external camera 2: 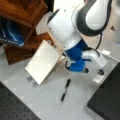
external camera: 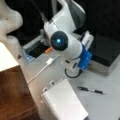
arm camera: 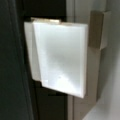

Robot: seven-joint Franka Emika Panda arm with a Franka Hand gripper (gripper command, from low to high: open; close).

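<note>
In both front views the white arm bends low over the grey table. Its blue wrist (external camera: 85, 58) points down. My gripper (external camera 2: 100, 73) hangs just above a small white block (external camera 2: 98, 79), which lies beside the edge of a black slab (external camera 2: 106, 100). The middle of the wrist view is filled by this white block (arm camera: 60, 57), with a dark surface to its left and pale table to its right. In a front view the gripper (external camera: 72, 70) sits low behind the arm. A black pen (external camera 2: 65, 90) lies on the table, nearer the bottom of that front view.
A white spiral notebook (external camera: 65, 102) lies beside the pen (external camera: 90, 90). Wooden furniture (external camera 2: 22, 30) stands beside the notebook (external camera 2: 43, 61). A black box (external camera: 107, 50) sits on the right in a front view. An orange item (external camera: 48, 50) and a dark tray lie behind the arm.
</note>
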